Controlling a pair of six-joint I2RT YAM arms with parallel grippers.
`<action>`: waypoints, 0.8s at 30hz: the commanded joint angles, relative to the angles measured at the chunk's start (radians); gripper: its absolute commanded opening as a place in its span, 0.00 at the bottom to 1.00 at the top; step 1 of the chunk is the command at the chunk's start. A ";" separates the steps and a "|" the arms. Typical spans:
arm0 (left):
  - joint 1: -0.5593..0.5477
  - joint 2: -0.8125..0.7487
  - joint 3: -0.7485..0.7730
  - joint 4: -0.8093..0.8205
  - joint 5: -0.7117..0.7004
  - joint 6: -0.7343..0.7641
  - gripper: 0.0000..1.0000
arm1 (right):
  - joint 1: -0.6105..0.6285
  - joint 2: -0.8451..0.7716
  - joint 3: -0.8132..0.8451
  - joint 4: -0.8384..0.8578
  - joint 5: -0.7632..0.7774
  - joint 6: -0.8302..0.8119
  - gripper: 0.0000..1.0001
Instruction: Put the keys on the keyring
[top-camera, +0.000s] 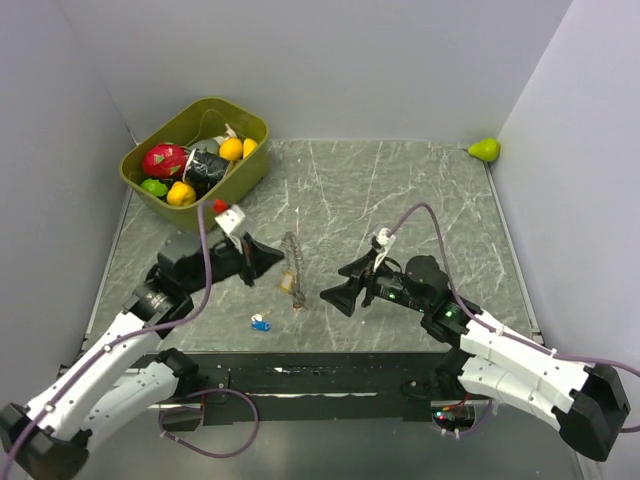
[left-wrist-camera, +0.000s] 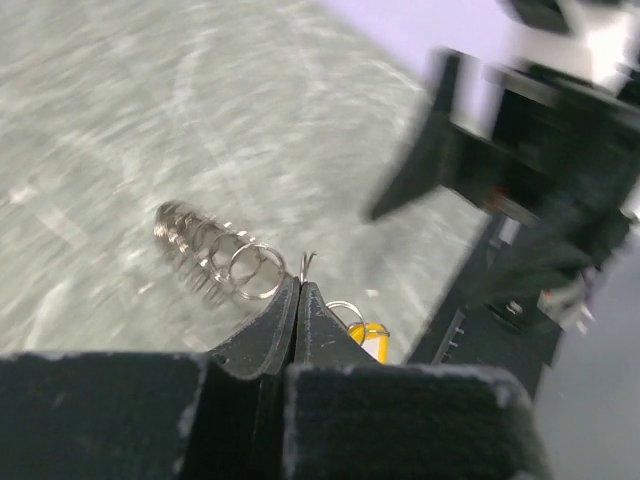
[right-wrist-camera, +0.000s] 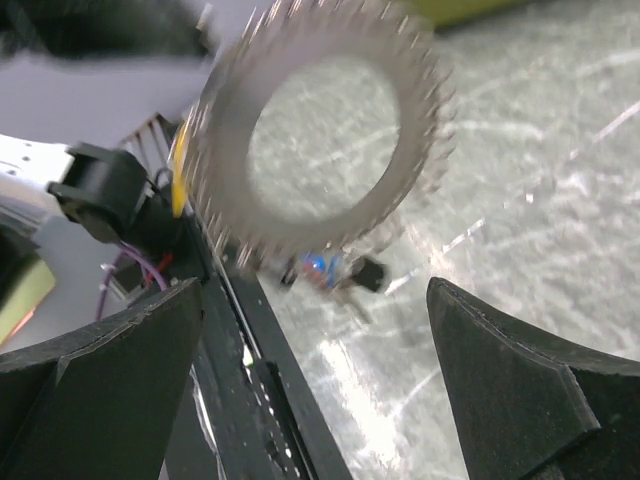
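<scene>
**Left side.** The green bin (top-camera: 245, 172) of fruit toys stands well behind the left gripper (top-camera: 278, 258), against the left wall. The marble table (top-camera: 420, 200) is bare ahead of the gripper and on its far side. The black front rail lies near, behind and below the gripper.

**Left gripper.** The fingers are pressed together. The left wrist view shows a thin wire end rising from between the tips, so the grip is on the keyring (top-camera: 292, 265). The coiled loops of the keyring extend just beyond the fingertips. A yellow key (left-wrist-camera: 372, 337) on a small loop sits just beside the tips, on their right. The overhead view does not resolve either detail.

**Centre.** A blue key (top-camera: 261, 322) lies on the table below the left gripper's tips, close to the front rail and apart from the keyring.

**Right gripper.** The right gripper (top-camera: 335, 287) has its fingers spread wide and holds nothing. It faces the keyring from the other side and is near it, not touching. The right wrist view shows the ring blurred, above and between the fingers, with the blue key on the table beyond.

**Right side.** There is open table behind this gripper. A green pear (top-camera: 485, 150) sits in the far right corner, well apart.
</scene>
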 joint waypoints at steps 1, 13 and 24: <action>0.215 0.002 0.022 0.036 0.173 -0.110 0.01 | 0.010 0.050 0.081 -0.044 0.019 -0.014 0.99; 0.631 -0.032 -0.073 0.138 0.269 -0.264 0.01 | 0.252 0.404 0.322 -0.205 0.168 -0.204 0.99; 0.835 -0.018 -0.104 0.195 0.345 -0.298 0.01 | 0.426 0.846 0.584 -0.210 0.200 -0.327 0.91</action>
